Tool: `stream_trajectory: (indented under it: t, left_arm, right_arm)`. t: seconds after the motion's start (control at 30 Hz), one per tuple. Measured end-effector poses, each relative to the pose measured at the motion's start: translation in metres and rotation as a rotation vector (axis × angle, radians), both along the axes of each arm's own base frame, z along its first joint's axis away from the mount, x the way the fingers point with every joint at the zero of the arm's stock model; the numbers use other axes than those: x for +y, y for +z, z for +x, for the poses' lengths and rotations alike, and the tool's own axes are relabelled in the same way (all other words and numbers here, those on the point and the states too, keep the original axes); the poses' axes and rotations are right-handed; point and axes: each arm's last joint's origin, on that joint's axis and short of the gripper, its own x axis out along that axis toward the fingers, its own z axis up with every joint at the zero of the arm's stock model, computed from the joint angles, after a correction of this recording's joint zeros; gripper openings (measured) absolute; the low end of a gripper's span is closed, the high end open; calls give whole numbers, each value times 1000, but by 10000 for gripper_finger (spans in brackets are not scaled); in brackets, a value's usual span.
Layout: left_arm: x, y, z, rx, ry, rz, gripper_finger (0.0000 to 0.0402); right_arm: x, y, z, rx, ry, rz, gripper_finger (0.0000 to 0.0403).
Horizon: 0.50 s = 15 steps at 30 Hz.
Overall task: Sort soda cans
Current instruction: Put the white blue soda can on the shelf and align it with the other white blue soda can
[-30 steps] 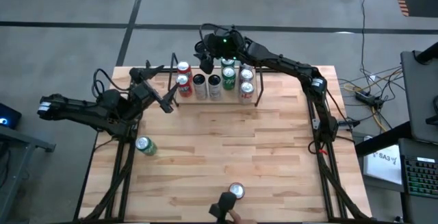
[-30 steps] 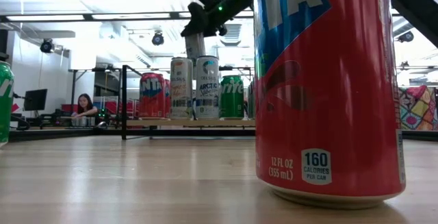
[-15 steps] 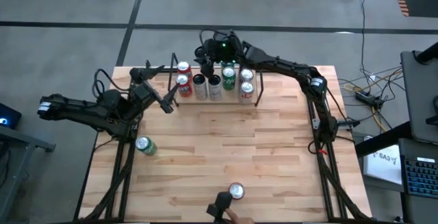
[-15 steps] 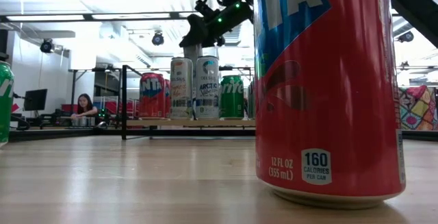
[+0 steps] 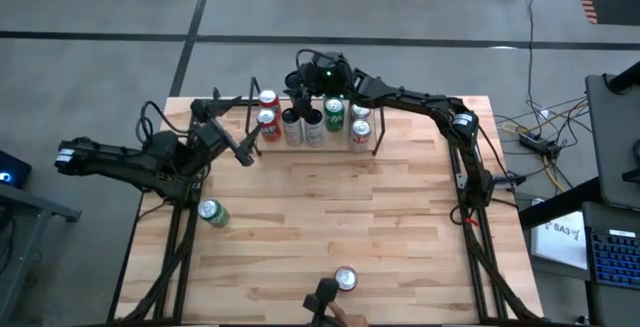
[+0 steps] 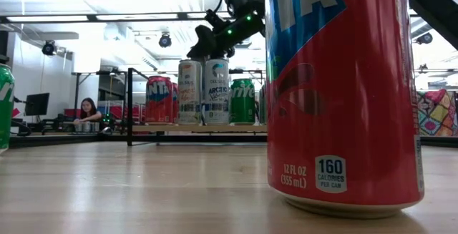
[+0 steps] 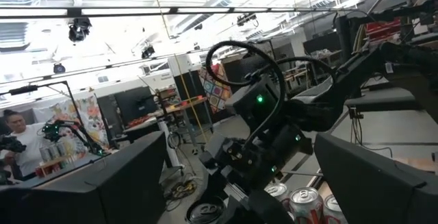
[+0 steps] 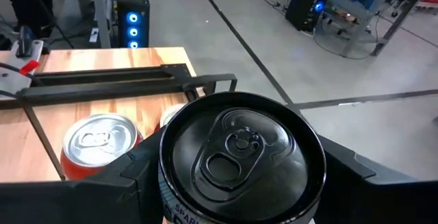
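A black wire rack (image 5: 250, 117) at the table's far edge holds several upright soda cans: two red (image 5: 268, 119), black and white ones (image 5: 313, 124), a green one (image 5: 334, 113) and silver ones (image 5: 360, 129). My right gripper (image 5: 300, 94) is over the rack's far row, shut on a black-topped can (image 8: 243, 148), beside a red can (image 8: 99, 142). In the low view that gripper (image 6: 207, 48) is just above the cans, which hide its can. My left gripper (image 5: 245, 152) is open and empty, left of the rack. My right gripper pinches the black-topped can between its two fingers (image 8: 133, 176), on opposite sides of its wall just under the top rim (image 8: 301, 183). The fingers slant down from the table's far right. The can is upright; the cans in front hide whether its bottom rests on the rack.
A green can (image 5: 210, 212) stands loose near the table's left edge. A red can (image 5: 345, 279) stands at the near edge and fills the low view (image 6: 343, 91). Bare wood lies between them and the rack. A person (image 6: 89, 112) sits in the room behind.
My right gripper has gone down with its can into the rack's far row. The can first showed above the front cans in the low view and is now hidden behind them. It has stayed upright.
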Motion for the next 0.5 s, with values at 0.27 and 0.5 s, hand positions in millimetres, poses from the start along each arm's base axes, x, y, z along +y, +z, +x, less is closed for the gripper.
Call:
stream_trajectory:
  t: [0.27, 0.5]
  left_arm:
    - [0, 0, 0, 0, 0, 0, 358]
    - [0, -1, 0, 6, 0, 1, 358]
  right_arm:
    - [-2, -3, -1, -17, -14, 28, 242]
    - [-3, -2, -1, -40, -27, 58, 242]
